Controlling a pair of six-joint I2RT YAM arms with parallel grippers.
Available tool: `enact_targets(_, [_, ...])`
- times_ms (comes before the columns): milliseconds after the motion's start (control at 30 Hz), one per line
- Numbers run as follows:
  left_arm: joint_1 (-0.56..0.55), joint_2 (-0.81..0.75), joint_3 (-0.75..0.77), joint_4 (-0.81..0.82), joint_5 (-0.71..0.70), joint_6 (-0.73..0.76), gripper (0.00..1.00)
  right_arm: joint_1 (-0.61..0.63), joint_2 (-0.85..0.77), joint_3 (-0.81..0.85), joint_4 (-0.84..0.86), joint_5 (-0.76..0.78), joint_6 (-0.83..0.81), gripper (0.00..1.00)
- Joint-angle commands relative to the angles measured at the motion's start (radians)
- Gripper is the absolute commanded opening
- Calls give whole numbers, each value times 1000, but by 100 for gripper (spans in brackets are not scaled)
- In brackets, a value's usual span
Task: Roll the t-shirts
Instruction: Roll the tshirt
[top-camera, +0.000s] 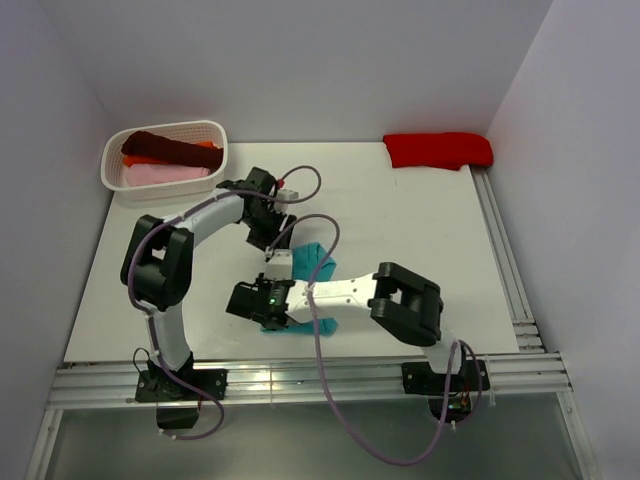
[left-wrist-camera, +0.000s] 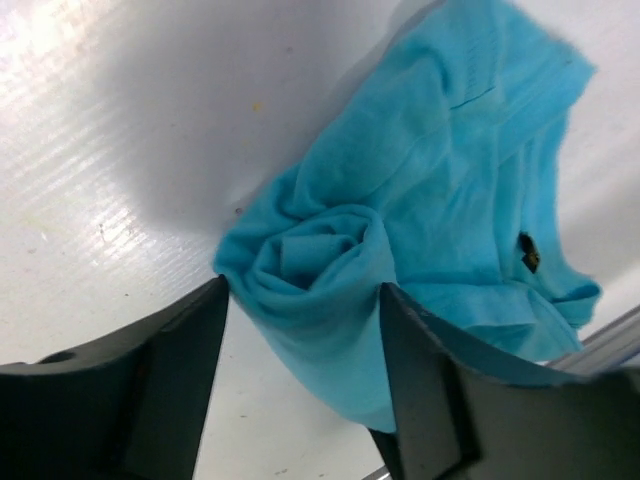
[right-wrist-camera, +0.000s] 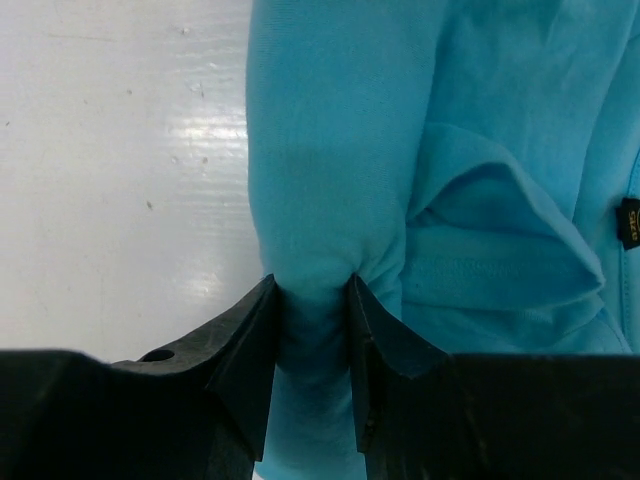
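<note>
The teal t-shirt (top-camera: 312, 262) lies bunched in the near middle of the white table (top-camera: 420, 230), partly rolled. In the left wrist view its rolled end (left-wrist-camera: 320, 255) shows as a spiral between my left gripper's (left-wrist-camera: 303, 300) wide-apart fingers, which stand either side of it. In the top view the left gripper (top-camera: 272, 250) is at the shirt's far-left end. My right gripper (top-camera: 265, 312) is at the near end, shut on a thick fold of the teal shirt (right-wrist-camera: 340, 150). A red t-shirt (top-camera: 438, 150) lies folded at the back right.
A white basket (top-camera: 215, 135) at the back left holds maroon (top-camera: 165, 148), orange and pink (top-camera: 165, 175) rolled shirts. The metal rail (top-camera: 300, 380) runs along the table's near edge. White walls close in the back and both sides.
</note>
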Motion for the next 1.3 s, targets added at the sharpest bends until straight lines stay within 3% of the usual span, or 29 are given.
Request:
enact_targets(0, [31, -13, 91, -1, 92, 24, 69, 21, -100, -200, 169, -124, 41, 30])
enact_targets(167, [113, -13, 198, -87, 291, 93, 74, -16, -229, -511, 491, -187, 82, 30])
enact_targets(367, [156, -65, 111, -87, 393, 179, 77, -103, -287, -887, 1169, -406, 133, 30])
enact_targets(400, [156, -74, 94, -81, 394, 191, 77, -125, -270, -915, 1303, -424, 145, 30])
enact_targets(700, [156, -63, -87, 66, 399, 195, 78, -234, -58, -1053, 1895, -664, 186, 30])
enact_targets(867, [156, -51, -168, 175, 318, 132, 77, -296, 23, -1021, 1972, -767, 194, 30])
enact_targets(1033, [153, -37, -156, 206, 257, 75, 70, -324, -3, -937, 1739, -793, 114, 30])
enact_targets(1267, [148, -16, -78, 163, 70, 3, 33, -340, -83, -802, 1353, -751, -13, 38])
